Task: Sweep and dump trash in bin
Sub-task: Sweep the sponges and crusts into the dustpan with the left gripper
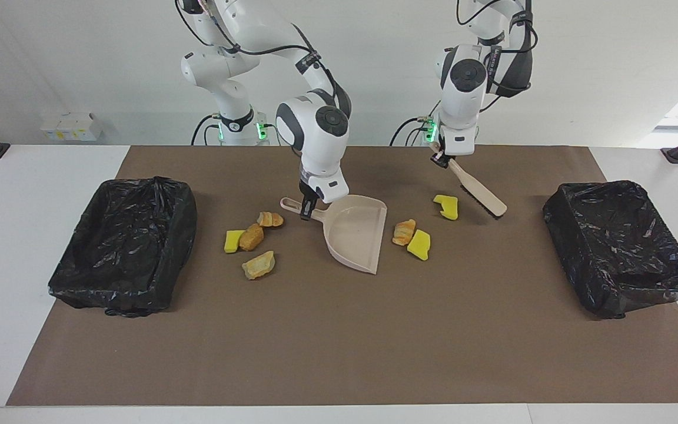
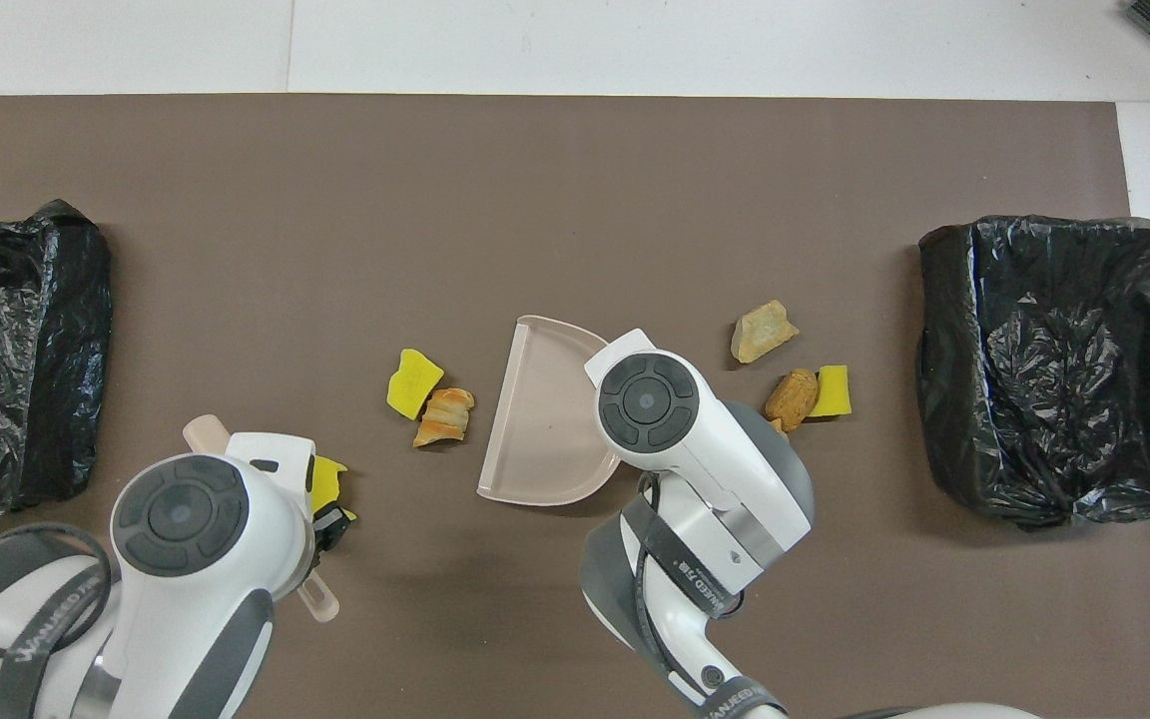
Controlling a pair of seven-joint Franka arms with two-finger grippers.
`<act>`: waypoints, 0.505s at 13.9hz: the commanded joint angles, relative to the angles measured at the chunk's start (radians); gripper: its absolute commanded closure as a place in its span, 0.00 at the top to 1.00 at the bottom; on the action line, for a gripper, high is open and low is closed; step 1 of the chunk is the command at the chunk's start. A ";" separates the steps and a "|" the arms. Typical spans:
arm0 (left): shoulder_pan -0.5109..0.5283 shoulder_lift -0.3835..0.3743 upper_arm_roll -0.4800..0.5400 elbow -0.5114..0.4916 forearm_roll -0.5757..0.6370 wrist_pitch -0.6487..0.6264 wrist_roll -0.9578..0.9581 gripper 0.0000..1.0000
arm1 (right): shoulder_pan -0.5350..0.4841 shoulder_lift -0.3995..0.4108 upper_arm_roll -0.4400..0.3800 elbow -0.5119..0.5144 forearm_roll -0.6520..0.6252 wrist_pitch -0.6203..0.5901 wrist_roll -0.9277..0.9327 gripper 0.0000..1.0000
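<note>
My right gripper (image 1: 308, 211) is shut on the handle of the beige dustpan (image 1: 355, 235), which lies on the brown mat with its mouth facing the left arm's end. My left gripper (image 1: 442, 158) is shut on the beige brush (image 1: 480, 191), held tilted above the mat beside a yellow sponge piece (image 1: 446, 206). A croissant piece (image 1: 404, 231) and a yellow sponge (image 1: 419, 244) lie just beside the dustpan. Several more trash pieces (image 1: 251, 236) sit toward the right arm's end. In the overhead view both wrists hide their fingers; the dustpan (image 2: 540, 419) shows.
Two black-bagged bins stand on the mat, one (image 1: 124, 244) at the right arm's end and one (image 1: 621, 247) at the left arm's end. The brown mat (image 1: 339, 341) lies bare along its edge farthest from the robots.
</note>
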 commanded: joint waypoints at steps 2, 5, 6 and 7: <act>-0.162 -0.075 0.009 -0.200 -0.024 0.181 -0.022 0.00 | -0.003 -0.031 0.005 -0.042 -0.021 0.014 -0.030 0.00; -0.152 0.015 0.012 -0.179 -0.053 0.324 0.016 0.00 | -0.003 -0.030 0.005 -0.042 -0.021 0.014 -0.030 0.00; -0.143 0.037 0.015 -0.169 -0.054 0.361 0.083 0.00 | -0.003 -0.030 0.005 -0.042 -0.021 0.014 -0.030 0.00; -0.124 0.055 0.017 -0.157 -0.058 0.375 0.147 0.00 | -0.003 -0.031 0.005 -0.043 -0.021 0.013 -0.028 0.00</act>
